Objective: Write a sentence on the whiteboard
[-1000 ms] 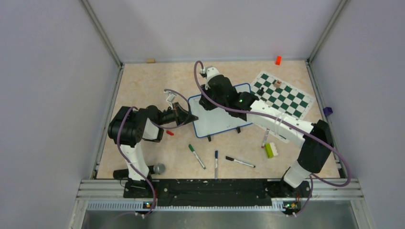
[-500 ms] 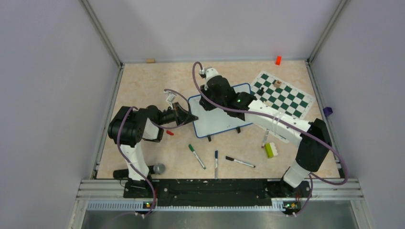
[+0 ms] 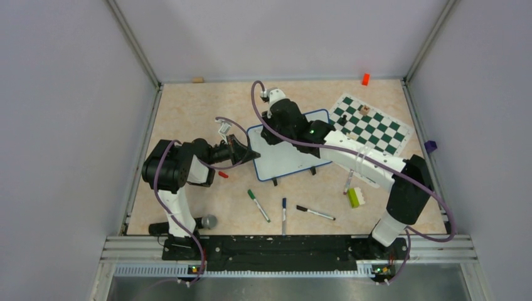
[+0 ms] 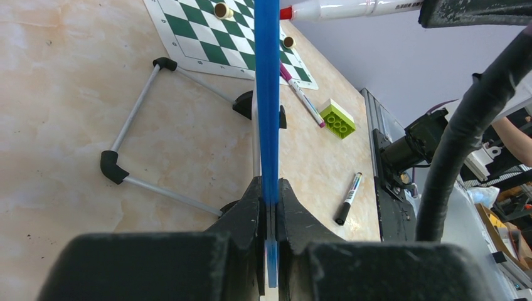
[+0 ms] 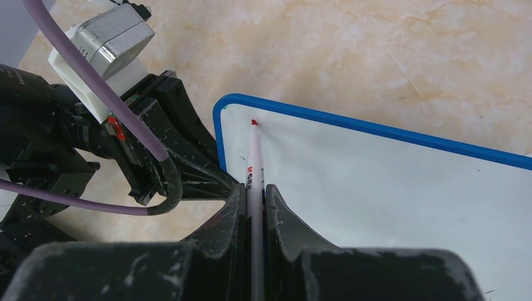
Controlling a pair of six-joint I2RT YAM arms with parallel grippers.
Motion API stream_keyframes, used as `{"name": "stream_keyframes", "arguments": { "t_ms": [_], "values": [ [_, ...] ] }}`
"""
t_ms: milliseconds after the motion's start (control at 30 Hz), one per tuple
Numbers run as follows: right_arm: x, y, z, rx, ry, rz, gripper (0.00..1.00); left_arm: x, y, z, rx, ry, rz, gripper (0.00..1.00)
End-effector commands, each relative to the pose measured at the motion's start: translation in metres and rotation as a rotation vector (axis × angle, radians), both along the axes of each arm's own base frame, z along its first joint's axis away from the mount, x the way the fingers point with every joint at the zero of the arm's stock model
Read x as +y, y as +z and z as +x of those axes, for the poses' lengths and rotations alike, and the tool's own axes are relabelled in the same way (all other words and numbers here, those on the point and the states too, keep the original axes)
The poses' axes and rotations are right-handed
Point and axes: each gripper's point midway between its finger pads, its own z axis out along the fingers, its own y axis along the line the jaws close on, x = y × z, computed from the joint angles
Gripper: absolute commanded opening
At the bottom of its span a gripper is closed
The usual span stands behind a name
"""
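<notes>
On the near part of the beige, marble-patterned table (image 3: 188, 113) lie three slim pens, a green-capped one (image 3: 258, 205), a blue one (image 3: 283, 215) and a black one (image 3: 315, 213), with a studded lime plastic brick (image 3: 354, 197) and a thin purple pen (image 3: 348, 181) to their right. Farther in, at the middle of the table, is the whiteboard (image 3: 290, 157): a flat rectangle with a smooth white face, a thin blue frame and rounded corners, resting on a bent stand (image 4: 141, 106) of thin metal rod with black plastic elbows. Its long axis runs left to right, the right end swung a little to the far side, and its face is turned upward. The left claw (image 4: 268, 188), matt black and scuffed, is clamped shut on the board's left edge, the blue rim pinched between its fingers. The right claw (image 5: 254, 191) reaches in over the board's far side and grips a red marker (image 5: 253, 157), a slender white barrel with a red tip. The marker points toward the far-left corner, its tip just inside the frame; whether it touches the face I cannot tell. Beyond, to the far right, lies a green-and-white chequered mat (image 3: 370, 122), slanted, and a small orange block (image 3: 365, 79) sits at the far edge.
</notes>
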Motion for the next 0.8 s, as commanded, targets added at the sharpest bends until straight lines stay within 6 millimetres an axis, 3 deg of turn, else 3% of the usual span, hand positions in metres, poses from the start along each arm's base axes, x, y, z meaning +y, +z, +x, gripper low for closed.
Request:
{"name": "stream_keyframes", "arguments": {
  "t_ms": [0, 767],
  "values": [
    [0.006, 0.019, 0.009, -0.060, -0.022, 0.016, 0.00, -0.004, 0.008, -0.011, -0.141, -0.076, 0.006, 0.00],
    [-0.020, 0.018, 0.013, -0.095, -0.102, -0.046, 0.00, -0.003, 0.009, -0.011, -0.143, -0.074, 0.007, 0.00]
  ]
}}
